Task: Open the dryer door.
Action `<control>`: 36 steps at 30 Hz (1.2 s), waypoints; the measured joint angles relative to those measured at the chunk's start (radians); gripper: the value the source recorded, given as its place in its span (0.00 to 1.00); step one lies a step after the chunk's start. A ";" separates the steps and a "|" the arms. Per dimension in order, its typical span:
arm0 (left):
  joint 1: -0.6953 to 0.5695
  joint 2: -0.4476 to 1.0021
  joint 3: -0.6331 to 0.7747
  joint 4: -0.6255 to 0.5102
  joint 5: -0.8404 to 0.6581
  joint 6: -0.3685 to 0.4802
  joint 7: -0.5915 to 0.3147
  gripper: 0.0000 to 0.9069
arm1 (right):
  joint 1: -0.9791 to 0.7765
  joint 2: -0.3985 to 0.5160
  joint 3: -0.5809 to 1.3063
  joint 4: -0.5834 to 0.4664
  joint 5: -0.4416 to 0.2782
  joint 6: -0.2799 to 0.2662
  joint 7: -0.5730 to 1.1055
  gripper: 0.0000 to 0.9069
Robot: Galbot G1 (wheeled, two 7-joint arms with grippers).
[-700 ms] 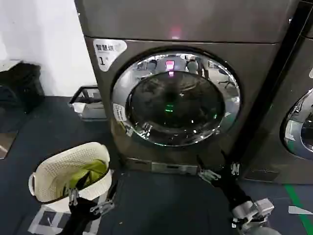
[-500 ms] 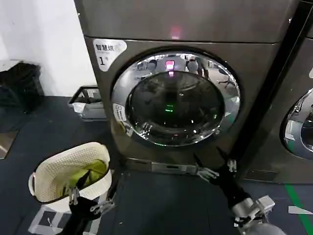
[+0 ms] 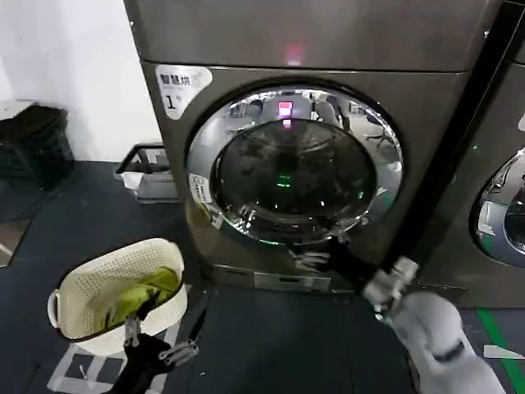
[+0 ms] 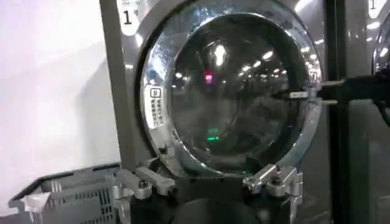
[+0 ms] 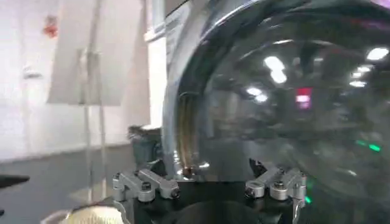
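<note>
I have swung the right tool (image 3: 316, 256) up from the floor in front of the dryer (image 3: 328, 49) to the lower chrome rim of the dryer door (image 3: 295, 168), its fingers spread wide and holding nothing. A moment earlier it hung lower and further right, clear of the rim. The door remains shut, so I judge the pull has yet to begin. My left tool (image 3: 160, 341) waits open and empty beside the laundry basket (image 3: 90, 287).

Head view high, angled down; both wrist views low, close, facing the shared dryer door (image 3: 295, 168).
</note>
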 joint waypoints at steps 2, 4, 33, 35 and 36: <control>0.002 -0.001 0.000 -0.001 0.003 0.027 -0.001 1.00 | 0.058 0.020 -0.060 -0.048 -0.007 0.001 0.009 1.00; 0.003 -0.003 0.000 -0.005 0.004 0.045 -0.001 1.00 | 0.099 0.034 -0.101 -0.084 -0.014 0.001 0.011 1.00; -0.021 -0.014 -0.005 -0.030 -0.059 0.086 0.078 1.00 | 0.351 0.251 -0.306 -0.341 -0.043 -0.014 0.053 1.00; -0.023 -0.013 -0.009 -0.026 -0.059 0.073 0.088 1.00 | 0.346 0.247 -0.301 -0.339 -0.026 -0.017 0.024 1.00; -0.024 -0.013 -0.011 -0.024 -0.060 0.071 0.089 1.00 | 0.342 0.243 -0.298 -0.335 -0.004 -0.027 0.005 1.00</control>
